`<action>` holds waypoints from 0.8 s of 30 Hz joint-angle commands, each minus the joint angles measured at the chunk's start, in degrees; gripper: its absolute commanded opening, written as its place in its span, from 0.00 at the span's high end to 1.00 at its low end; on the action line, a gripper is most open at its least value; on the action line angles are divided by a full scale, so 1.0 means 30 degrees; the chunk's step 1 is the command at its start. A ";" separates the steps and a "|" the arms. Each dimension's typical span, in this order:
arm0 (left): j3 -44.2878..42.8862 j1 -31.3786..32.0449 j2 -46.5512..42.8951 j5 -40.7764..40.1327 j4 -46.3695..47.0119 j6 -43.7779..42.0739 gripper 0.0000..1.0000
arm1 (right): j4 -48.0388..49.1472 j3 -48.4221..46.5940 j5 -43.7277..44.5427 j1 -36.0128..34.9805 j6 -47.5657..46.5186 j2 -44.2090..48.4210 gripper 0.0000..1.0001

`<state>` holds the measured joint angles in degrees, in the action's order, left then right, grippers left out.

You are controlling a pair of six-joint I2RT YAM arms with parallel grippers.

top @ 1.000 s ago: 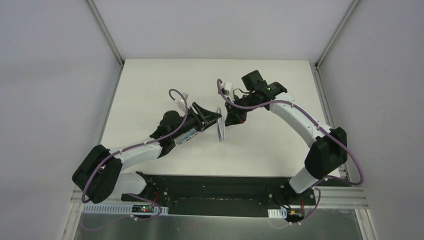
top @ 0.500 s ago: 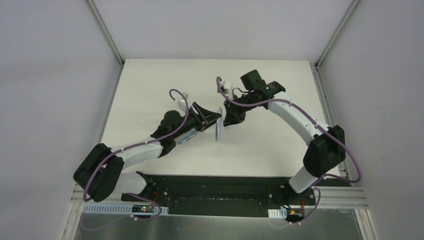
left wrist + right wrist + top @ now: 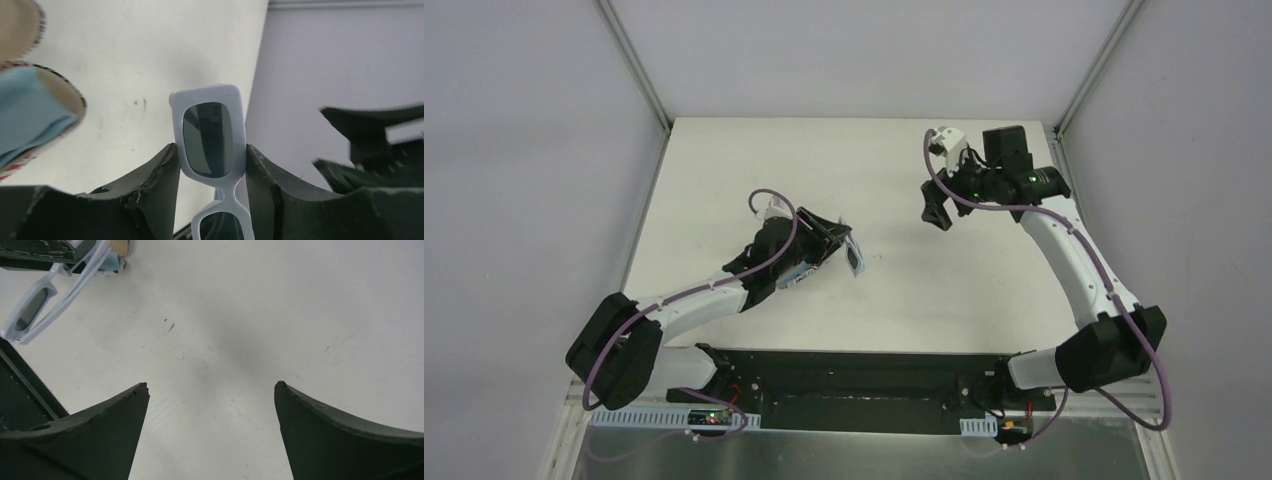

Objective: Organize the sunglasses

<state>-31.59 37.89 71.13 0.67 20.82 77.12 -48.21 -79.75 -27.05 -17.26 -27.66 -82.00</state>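
One pair of sunglasses (image 3: 209,130), pinched in the left hand (image 3: 211,148).

The left end effector (image 3: 210,150) grips, partly closed; the right end effector (image 3: 211,386) hangs wide open, well apart.

Printed case (image 3: 75,100) on white table (image 3: 754,160)

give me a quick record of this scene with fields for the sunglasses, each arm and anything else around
sunglasses: white frame, dark lenses, held by the front frame
left fingers: shut on the sunglasses, one on either side of a lens
right fingers: open, holding nothing, above the table
case: by the left arm, mouth open
cloth: light blue, showing inside the case
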 commanded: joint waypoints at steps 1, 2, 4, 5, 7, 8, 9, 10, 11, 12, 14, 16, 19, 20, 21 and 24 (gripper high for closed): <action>-0.1856 0.0115 0.0621 -0.3546 -0.2025 0.1770 1.00 | 0.1292 -0.0804 0.1367 -0.0572 -0.1273 0.1858 0.00; -0.2520 0.0114 0.1054 -0.3827 -0.2421 0.1784 1.00 | 0.0514 -0.1433 0.1142 -0.0828 -0.1793 0.1615 0.00; -0.3719 0.0133 0.1889 -0.4410 -0.3084 0.1919 1.00 | -0.0624 -0.2464 0.1589 -0.1861 -0.3189 0.1201 0.00; -0.4309 0.0142 0.2297 -0.4723 -0.3418 0.2044 1.00 | -0.0960 -0.2871 0.2507 -0.2692 -0.3878 0.0983 0.00; -0.5443 0.0144 0.3116 -0.5376 -0.3914 0.2413 1.00 | -0.1206 -0.3916 0.5234 -0.4724 -0.5572 0.0397 0.00; -0.5927 0.0144 0.3527 -0.5668 -0.4203 0.2670 1.00 | -0.1395 -0.4737 0.6503 -0.5731 -0.6285 -0.0069 0.00; -0.6365 0.0144 0.3863 -0.5927 -0.4503 0.3083 1.00 | -0.1971 -0.5901 0.7367 -0.6675 -0.7015 -0.0688 0.00; -0.6753 0.0144 0.4199 -0.6132 -0.4734 0.3662 1.00 | -0.2728 -0.7076 0.7869 -0.7326 -0.7363 -0.1601 0.02; -0.7087 0.0144 0.4493 -0.6374 -0.4941 0.4056 1.00 | -0.3438 -0.8787 0.8327 -0.7993 -0.7362 -0.2392 0.04; -0.7422 0.0144 0.4728 -0.6536 -0.5082 0.4362 1.00 | -0.4188 -0.9839 0.8692 -0.8494 -0.6833 -0.3153 0.07; -0.7958 0.0129 0.5191 -0.6678 -0.5334 0.4886 1.00 | -0.5617 -1.1490 0.9203 -0.9434 -0.6102 -0.4484 0.15; -0.8330 0.0144 0.5466 -0.6697 -0.5454 0.5356 1.00 | -0.6944 -1.2279 1.0278 -1.0425 -0.6090 -0.5535 0.18; -0.8409 0.0144 0.5494 -0.6697 -0.5504 0.5986 1.00 | -0.7114 -1.1473 1.0965 -1.1411 -0.6267 -0.5652 0.17; -0.8407 0.0144 0.5442 -0.6675 -0.5504 0.6233 1.00 | -0.6403 -1.0687 1.1179 -1.1675 -0.6321 -0.5293 0.16; -0.8348 0.0144 0.5399 -0.6654 -0.5489 0.6469 1.00 | -0.5454 -0.9776 1.1575 -1.1990 -0.6445 -0.4747 0.14; -0.8333 0.0144 0.5323 -0.6484 -0.5482 0.6870 1.00 | -0.3412 -0.7205 1.3479 -1.3170 -0.7528 -0.3426 0.01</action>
<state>-54.68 37.87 88.07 -17.98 4.56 92.88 -62.72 -107.66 3.97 -53.28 -46.09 -98.10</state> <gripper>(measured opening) 0.468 0.927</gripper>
